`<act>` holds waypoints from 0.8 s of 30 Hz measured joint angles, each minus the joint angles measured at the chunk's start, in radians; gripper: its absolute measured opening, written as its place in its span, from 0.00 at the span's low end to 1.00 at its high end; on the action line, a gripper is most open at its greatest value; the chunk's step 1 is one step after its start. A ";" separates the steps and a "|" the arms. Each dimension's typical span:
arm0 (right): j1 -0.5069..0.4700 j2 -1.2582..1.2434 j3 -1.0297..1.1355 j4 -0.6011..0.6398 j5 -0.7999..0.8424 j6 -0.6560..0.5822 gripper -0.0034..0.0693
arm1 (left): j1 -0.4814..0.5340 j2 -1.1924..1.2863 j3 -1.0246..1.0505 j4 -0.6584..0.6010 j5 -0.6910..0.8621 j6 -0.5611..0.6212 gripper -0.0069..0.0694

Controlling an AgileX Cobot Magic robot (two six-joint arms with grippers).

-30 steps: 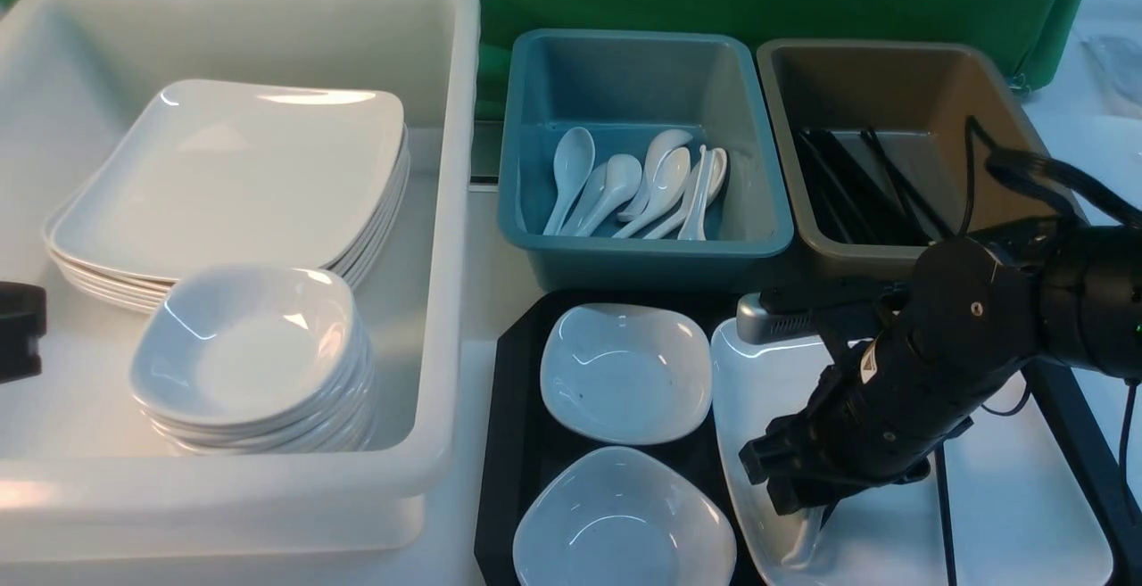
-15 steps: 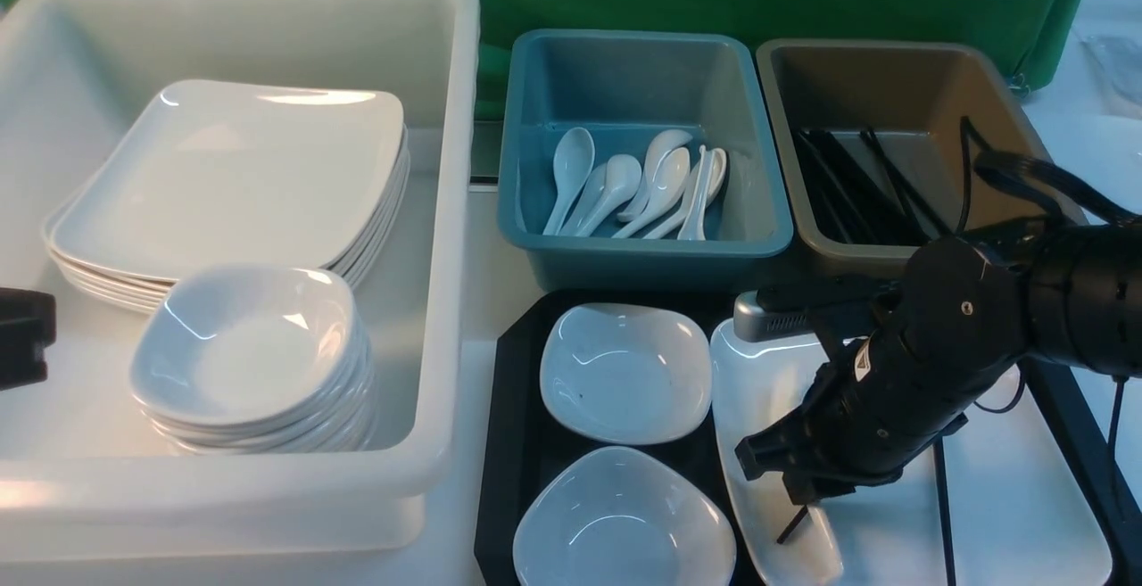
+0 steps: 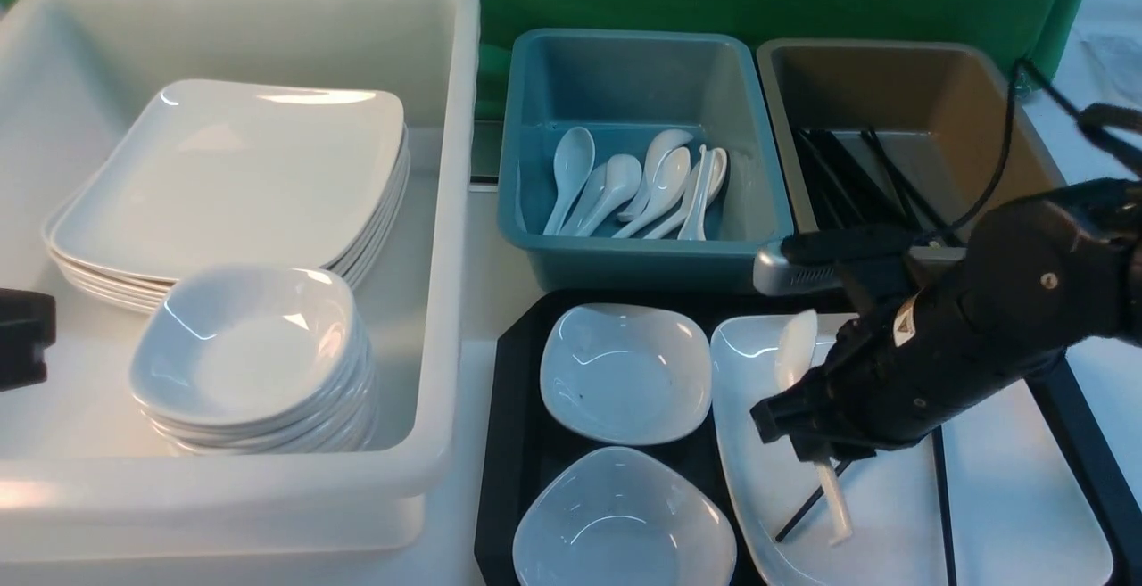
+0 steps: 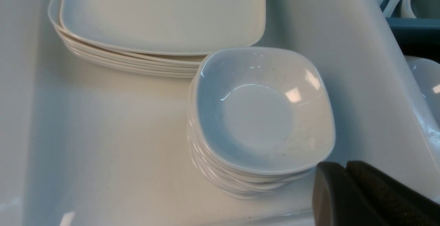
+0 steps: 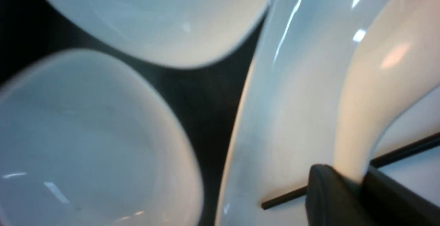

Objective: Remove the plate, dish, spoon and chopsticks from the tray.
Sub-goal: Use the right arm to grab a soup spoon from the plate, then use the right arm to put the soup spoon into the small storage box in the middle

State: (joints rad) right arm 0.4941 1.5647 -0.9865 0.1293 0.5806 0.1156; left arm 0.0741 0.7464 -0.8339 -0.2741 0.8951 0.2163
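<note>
- Spoon (image 3: 797,345) is pinched near its middle in the closed jaws of the right gripper (image 3: 798,434), with the handle end sticking out past the fingertips above the plate (image 3: 1008,515).
- Chopsticks (image 3: 807,507) lie on the plate just under that gripper.
- The tray (image 3: 516,408) sits beneath the plate.
- The left gripper (image 4: 343,167) is closed and holds nothing, just beside the stacked dishes (image 4: 261,116).

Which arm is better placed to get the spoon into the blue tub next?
Right. The right gripper grips the spoon, held above the plate, with the blue tub just ahead. The left gripper hangs shut over the white tub, away from the tray.
</note>
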 joint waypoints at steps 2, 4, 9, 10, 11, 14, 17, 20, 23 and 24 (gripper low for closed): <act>-0.002 -0.034 -0.039 0.000 0.006 -0.010 0.17 | 0.000 0.000 0.000 0.000 0.000 0.000 0.11; -0.003 -0.038 -0.069 0.000 0.006 -0.015 0.17 | 0.000 0.000 0.000 0.000 0.000 0.000 0.11; -0.022 0.046 -0.340 0.002 -0.029 -0.056 0.17 | 0.000 0.000 0.000 -0.008 0.000 0.000 0.11; -0.031 0.083 -0.400 0.002 -0.036 -0.057 0.17 | 0.000 0.000 0.000 -0.008 -0.001 0.000 0.11; -0.040 0.124 -0.461 0.003 -0.042 -0.058 0.17 | 0.000 0.000 0.000 -0.009 -0.001 0.000 0.11; -0.064 0.235 -0.616 0.003 -0.050 -0.058 0.17 | 0.000 0.000 0.000 -0.010 0.000 0.000 0.11; -0.083 0.383 -0.774 0.003 -0.050 -0.058 0.17 | 0.000 0.000 0.000 -0.012 0.002 0.001 0.11; -0.085 0.468 -0.862 0.003 -0.050 -0.052 0.18 | 0.000 0.000 0.000 -0.012 0.010 0.001 0.11; -0.086 0.557 -0.941 0.003 -0.048 -0.020 0.32 | 0.000 0.000 0.000 -0.012 0.017 0.001 0.11; -0.086 0.569 -0.948 0.003 -0.049 -0.019 0.38 | 0.000 0.000 0.000 -0.012 0.017 0.001 0.11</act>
State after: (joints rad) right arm 0.4079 2.1335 -1.9342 0.1325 0.5315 0.0970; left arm 0.0741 0.7464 -0.8339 -0.2860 0.9122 0.2171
